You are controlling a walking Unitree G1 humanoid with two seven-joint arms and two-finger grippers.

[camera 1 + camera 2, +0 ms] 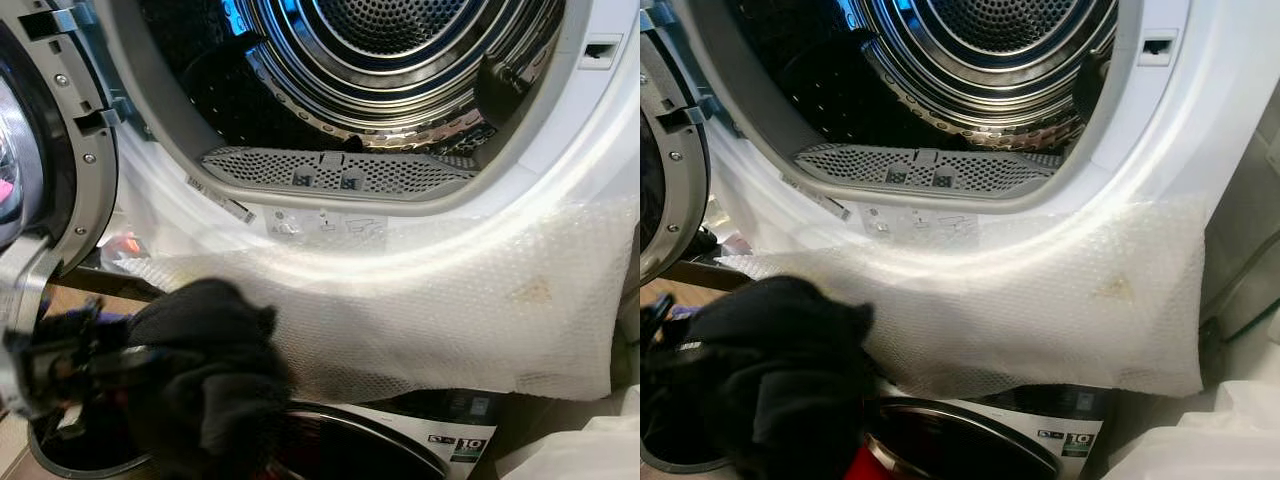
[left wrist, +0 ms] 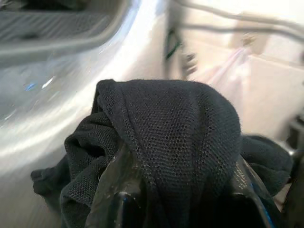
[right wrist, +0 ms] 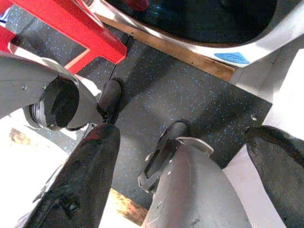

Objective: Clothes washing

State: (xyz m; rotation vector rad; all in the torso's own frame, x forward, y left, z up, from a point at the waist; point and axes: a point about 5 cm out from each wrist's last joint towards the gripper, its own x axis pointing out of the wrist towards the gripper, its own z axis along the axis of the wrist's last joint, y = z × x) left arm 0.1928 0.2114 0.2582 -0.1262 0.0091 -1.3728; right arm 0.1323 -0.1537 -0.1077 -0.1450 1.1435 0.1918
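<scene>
Left eye view: my left end effector (image 1: 95, 365) at seven o'clock clenches a black garment (image 1: 210, 365), below the open drum (image 1: 400, 60).

Left wrist view: the mesh fabric bulges over my fingers (image 2: 118, 190); dangling folds could snag the door rim.

Right wrist view: my right end effector (image 3: 183, 175) hangs released above the floor (image 3: 190, 95).

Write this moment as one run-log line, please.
left gripper: shut on black garment | below open drum | right gripper: open, idle over floor

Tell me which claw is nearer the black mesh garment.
Left. The left claw is clamped on the black mesh garment; the right claw hangs open over the dark speckled floor.
</scene>
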